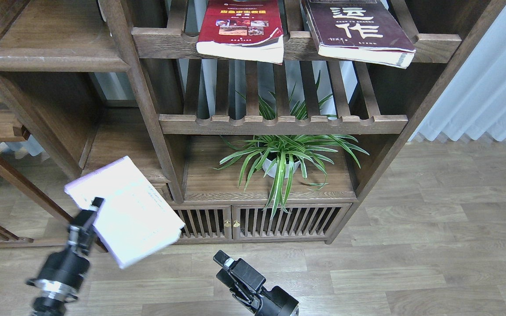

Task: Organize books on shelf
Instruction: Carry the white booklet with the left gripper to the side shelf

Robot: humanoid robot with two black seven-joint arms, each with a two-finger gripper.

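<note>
My left gripper [93,214] is shut on the left edge of the pale lavender-white book [125,210] and holds it tilted in the air, low at the left, in front of the drawer unit. My right gripper [223,265] is open and empty at the bottom centre, apart from that book. The red book [242,30] and the dark maroon book [358,33] lie flat on the top slatted rack, overhanging its front rail. The shelf [53,59], a solid board with a scuffed rounded lip, is at the upper left and bare.
A potted spider plant [286,156] stands on the low cabinet top under the lower slatted rack [283,123]. An upright post [143,101] divides the shelf bay from the racks. A slanted brace [20,184] runs at the left. A curtain [490,87] hangs at the right.
</note>
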